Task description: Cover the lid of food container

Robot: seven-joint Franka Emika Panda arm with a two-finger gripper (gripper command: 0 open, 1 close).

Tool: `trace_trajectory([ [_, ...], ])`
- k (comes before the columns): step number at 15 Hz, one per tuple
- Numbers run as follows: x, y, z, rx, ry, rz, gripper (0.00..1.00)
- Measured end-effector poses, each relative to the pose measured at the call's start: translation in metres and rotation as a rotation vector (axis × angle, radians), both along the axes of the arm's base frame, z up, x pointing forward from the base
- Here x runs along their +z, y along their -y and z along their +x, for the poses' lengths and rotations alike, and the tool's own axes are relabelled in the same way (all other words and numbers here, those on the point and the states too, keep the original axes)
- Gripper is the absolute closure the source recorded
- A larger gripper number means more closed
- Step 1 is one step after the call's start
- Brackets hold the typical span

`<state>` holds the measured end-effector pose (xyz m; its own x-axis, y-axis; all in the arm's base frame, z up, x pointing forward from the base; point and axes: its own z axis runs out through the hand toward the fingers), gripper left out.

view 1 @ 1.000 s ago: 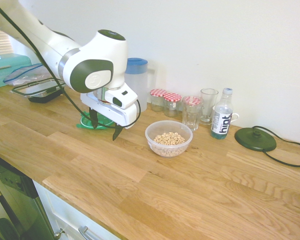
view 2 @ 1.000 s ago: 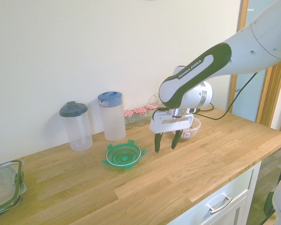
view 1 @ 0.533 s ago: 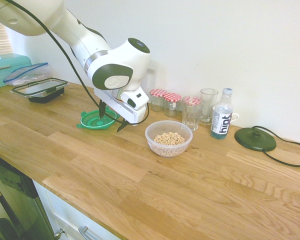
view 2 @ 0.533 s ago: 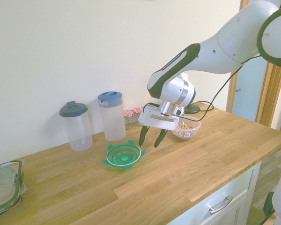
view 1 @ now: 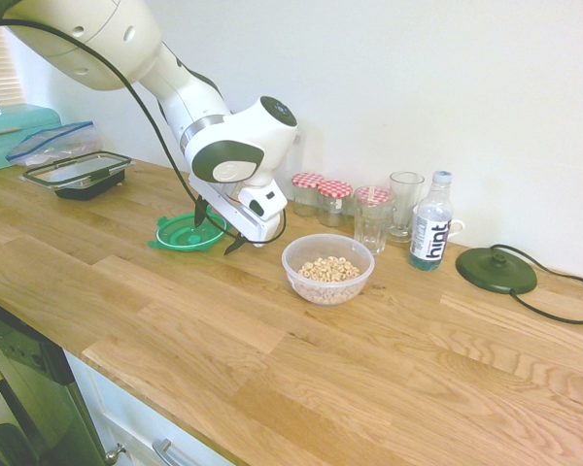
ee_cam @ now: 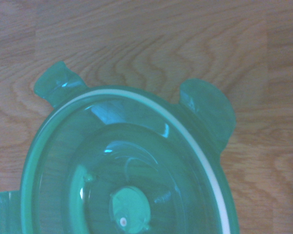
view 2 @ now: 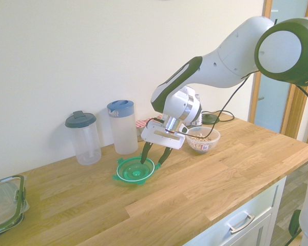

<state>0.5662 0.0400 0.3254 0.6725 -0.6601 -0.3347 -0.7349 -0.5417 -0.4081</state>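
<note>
The lid (view 1: 187,232) lies flat on the wooden surface (view 1: 272,330), apart from the food container (view 1: 327,269). It is round, so it has no long axis; its broad face points straight up. In the wrist view the lid (ee_cam: 127,170) fills most of the picture: translucent green, a white ring running just inside its rim, a small raised hub at the centre, and snap tabs jutting outward from the edge onto the wood grain.

The gripper (view 2: 153,156) hangs over the lid (view 2: 135,169), tilted steeply downward — its two dark fingers stand wide apart and hold nothing. In the second exterior view one fingertip reaches down over the lid's inner part and the other sits by the rim nearest the food container (view 2: 202,140); whether either touches the plastic cannot be told. In the first exterior view the gripper (view 1: 217,229) sits at the lid's edge on the side toward the bowl.

The food container is a clear round bowl, upright and open, with pale cereal pieces in the bottom. Behind it along the wall stand red-checked-lid jars (view 1: 322,198), two drinking glasses (view 1: 387,213) and a water bottle (view 1: 431,233). A blue-lidded jug (view 2: 122,126) and a grey-lidded jug (view 2: 83,137) stand behind the lid — both upright, against the wall.
</note>
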Motion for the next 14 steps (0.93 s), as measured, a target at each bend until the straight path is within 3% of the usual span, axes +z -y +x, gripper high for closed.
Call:
trace_trajectory([
  [3, -0.005, -0.009, 0.007, -0.016, -0.001, 0.066, 0.00],
  [4, -0.007, -0.012, 0.008, -0.019, -0.001, 0.086, 1.00],
  [14, -0.021, -0.013, 0.005, -0.068, -0.003, 0.200, 1.00],
])
